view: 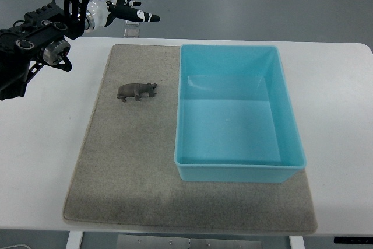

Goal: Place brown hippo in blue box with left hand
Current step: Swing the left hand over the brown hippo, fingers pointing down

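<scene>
A small brown hippo (137,91) stands on the grey mat (116,167), just left of the blue box (285,115). The box is open and holds nothing. My left hand (131,1) hovers beyond the table's far left edge, above and behind the hippo, with its fingers spread and holding nothing. Its black arm (35,45) comes in from the left edge. The right arm is out of view.
The mat lies on a white table (46,161). A small pale tag (132,30) sits at the table's far edge near my left hand. Grey floor shows beyond the table.
</scene>
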